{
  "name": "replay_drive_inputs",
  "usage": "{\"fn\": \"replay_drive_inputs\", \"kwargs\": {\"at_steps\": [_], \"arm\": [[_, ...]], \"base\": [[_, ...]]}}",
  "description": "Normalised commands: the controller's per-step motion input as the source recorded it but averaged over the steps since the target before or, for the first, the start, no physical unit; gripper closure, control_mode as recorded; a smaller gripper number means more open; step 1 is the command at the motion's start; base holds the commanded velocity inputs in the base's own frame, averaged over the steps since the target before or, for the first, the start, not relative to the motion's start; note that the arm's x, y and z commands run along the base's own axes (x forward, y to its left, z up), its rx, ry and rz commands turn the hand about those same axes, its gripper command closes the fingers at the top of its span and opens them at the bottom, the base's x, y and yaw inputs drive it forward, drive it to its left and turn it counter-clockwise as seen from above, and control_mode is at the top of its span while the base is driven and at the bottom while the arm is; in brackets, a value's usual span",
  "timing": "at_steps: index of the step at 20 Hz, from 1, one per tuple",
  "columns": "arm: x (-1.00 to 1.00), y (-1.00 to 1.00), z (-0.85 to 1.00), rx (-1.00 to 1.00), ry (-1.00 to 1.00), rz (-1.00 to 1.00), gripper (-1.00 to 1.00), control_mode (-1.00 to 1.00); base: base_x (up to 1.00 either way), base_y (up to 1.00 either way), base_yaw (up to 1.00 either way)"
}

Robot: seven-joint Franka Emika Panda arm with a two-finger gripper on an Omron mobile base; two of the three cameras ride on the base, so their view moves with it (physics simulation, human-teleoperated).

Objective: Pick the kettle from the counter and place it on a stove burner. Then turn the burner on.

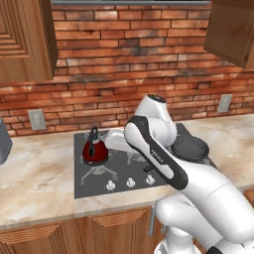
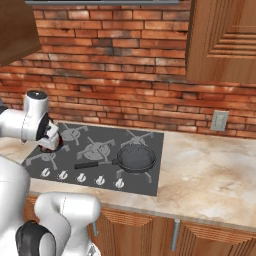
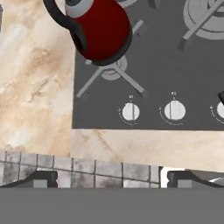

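While kettle [image 1: 95, 149] sits on burner [image 3: 111, 70], frying pan [image 2: 135, 158] well apart.

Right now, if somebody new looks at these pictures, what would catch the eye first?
The dark-red kettle stands out first, sitting on the front left burner of the dark grey cooktop, beside the marble counter. Next is the black frying pan on the cooktop's right side. Behind everything runs a red brick wall.
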Motion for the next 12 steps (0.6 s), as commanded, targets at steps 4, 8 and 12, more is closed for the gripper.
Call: {"fn": "replay_drive_inputs", "kwargs": {"at_steps": [4,8,12], "arm": [[-0.21,0.13,-0.42,-0.26,0.19,0.05,-1.0,-1.0],[-0.07,0.18,-0.5,-0.28,0.18,0.0,-1.0,-1.0],[-0.01,0.06,-0.22,-0.14,0.0,0.0,-1.0,-1.0]], "base": [[0.0,0.0,0.0],[0.0,0.0,0.0],[0.0,0.0,0.0]]}}
